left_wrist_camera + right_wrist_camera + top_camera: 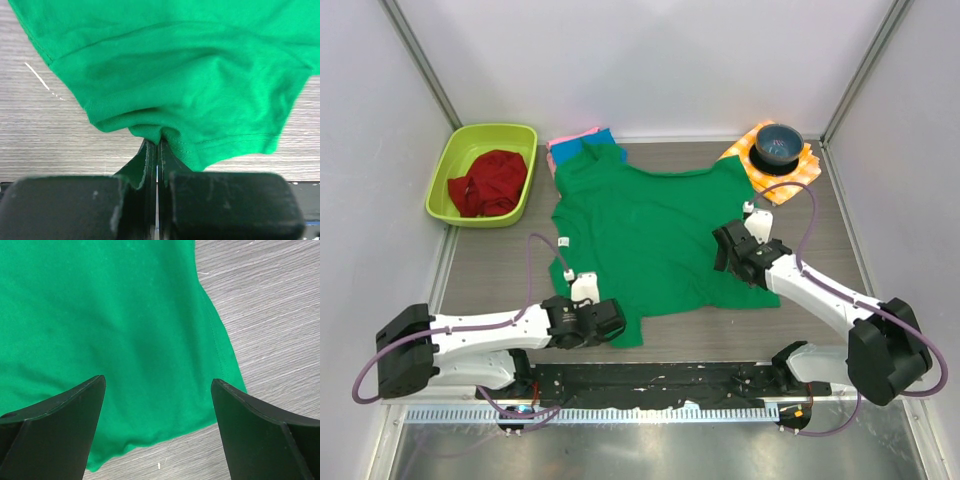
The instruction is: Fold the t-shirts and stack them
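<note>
- my left gripper (157, 146) is clamped tight on the large bright green short-sleeved cotton t-shirt (650, 235), with a puckered bit of its hem pinched between the two black fingers.
- from the top camera, that pinch is at the shirt's near left corner, close to the arm bases.
- my right gripper (157, 382) is spread wide with nothing in it, above the shirt's near right corner. i can't tell if the fingertips touch the cloth.
- the green shirt lies spread across the middle of the grey wood-grain table (490, 270), with its collar at the left side.
- a folded blue t-shirt (607, 134) and a pink t-shirt (568, 143) sit at the green shirt's far left sleeve, partly under it.
- far left, a lime green plastic tub (447, 165) holds a crumpled dark red cloth (488, 183).
- far right, a dark round bowl (778, 143) rests on an orange-and-white checked cloth (792, 180).
</note>
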You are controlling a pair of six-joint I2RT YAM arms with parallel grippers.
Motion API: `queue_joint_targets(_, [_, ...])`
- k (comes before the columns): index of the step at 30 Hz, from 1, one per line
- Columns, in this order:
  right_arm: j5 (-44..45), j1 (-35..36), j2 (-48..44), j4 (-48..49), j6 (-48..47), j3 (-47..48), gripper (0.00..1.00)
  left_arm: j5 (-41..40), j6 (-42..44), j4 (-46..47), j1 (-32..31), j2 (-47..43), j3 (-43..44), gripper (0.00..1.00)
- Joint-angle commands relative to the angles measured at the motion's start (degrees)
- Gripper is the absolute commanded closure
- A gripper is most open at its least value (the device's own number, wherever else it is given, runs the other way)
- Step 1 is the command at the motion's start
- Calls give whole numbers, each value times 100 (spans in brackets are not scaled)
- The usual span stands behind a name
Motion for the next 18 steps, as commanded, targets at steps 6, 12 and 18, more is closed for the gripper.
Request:
queue_joint_targets(6, [26, -860, -597, 220, -163, 69, 7, -897, 322, -389, 74, -34, 1120, 100])
queue_joint_targets(12, [-492, -1880, -888, 141, 108, -387, 8, -898, 480, -372, 364, -122, 1209, 100])
queue_joint_targets(18, [-1397, -2004, -844, 9, 793, -748, 12, -731, 507, -477, 795, -613, 910, 100])
